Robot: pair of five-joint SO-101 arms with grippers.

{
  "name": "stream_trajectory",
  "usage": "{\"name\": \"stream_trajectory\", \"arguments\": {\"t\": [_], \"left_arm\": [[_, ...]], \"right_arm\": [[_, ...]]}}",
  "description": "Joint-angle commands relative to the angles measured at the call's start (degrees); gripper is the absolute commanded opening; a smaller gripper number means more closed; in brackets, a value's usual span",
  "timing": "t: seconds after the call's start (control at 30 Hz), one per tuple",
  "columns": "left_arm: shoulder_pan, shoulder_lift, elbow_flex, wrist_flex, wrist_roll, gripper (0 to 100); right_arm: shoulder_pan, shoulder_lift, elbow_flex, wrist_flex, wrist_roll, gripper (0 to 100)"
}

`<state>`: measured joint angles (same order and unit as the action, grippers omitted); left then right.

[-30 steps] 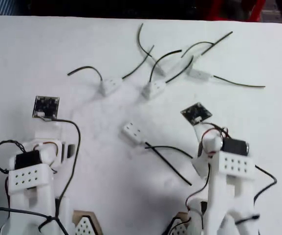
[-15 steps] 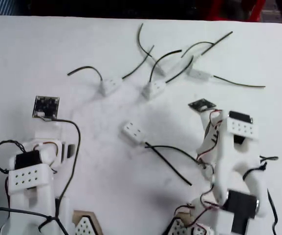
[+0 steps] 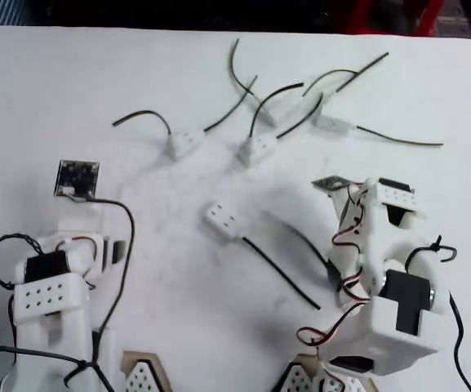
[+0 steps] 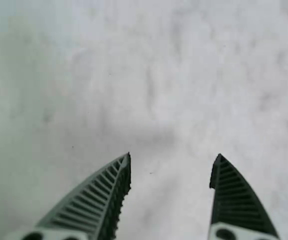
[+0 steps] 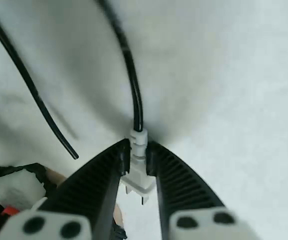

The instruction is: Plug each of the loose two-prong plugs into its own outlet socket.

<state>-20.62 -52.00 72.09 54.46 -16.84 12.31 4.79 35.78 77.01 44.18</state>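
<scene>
Now | right claw (image 5: 139, 146) pinching plug (image 5: 141, 181) | left claw (image 4: 172, 156) spread above table (image 4: 183, 75)

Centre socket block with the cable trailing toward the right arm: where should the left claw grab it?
Pinch the socket block across its long flanks, from above, with the left claw turned to match its diagonal lie. It lies flat, and its cable leaves the end nearer the right arm, so stay on the bare half away from that.
</scene>
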Motion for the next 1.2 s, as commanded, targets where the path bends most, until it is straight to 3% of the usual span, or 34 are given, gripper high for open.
{"name": "stream_trajectory", "arguments": {"t": [0.0, 0.27, 0.4, 0.63, 0.83, 1.0, 1.17], "left_arm": [[-0.31, -1.45, -0.18, -0.97, -0.62, 26], [-0.31, -1.45, -0.18, -0.97, -0.62, 26], [-0.31, -1.45, -0.18, -0.97, -0.62, 26], [-0.31, -1.45, -0.18, -0.97, -0.62, 26], [-0.31, -1.45, -0.18, -0.97, -0.62, 26], [-0.31, -1.45, -0.18, -0.97, -0.62, 26], [-0.31, -1.45, -0.18, -0.97, -0.70, 26]], "right_arm": [[0.48, -3.38, -0.79, 1.19, 0.26, 1.9], [-2.95, -13.14, -0.53, 1.19, -0.70, 1.7], [-7.60, -15.60, -1.49, -1.10, -7.91, 1.7], [-17.54, -15.43, -2.11, -15.43, -20.57, 1.7], [-24.31, -10.77, -2.55, -19.65, -23.65, 1.7], [-25.98, -3.74, -8.70, -17.63, -28.22, 5.5], [-25.89, 1.36, -18.90, -5.23, -30.15, 14.8]]}}
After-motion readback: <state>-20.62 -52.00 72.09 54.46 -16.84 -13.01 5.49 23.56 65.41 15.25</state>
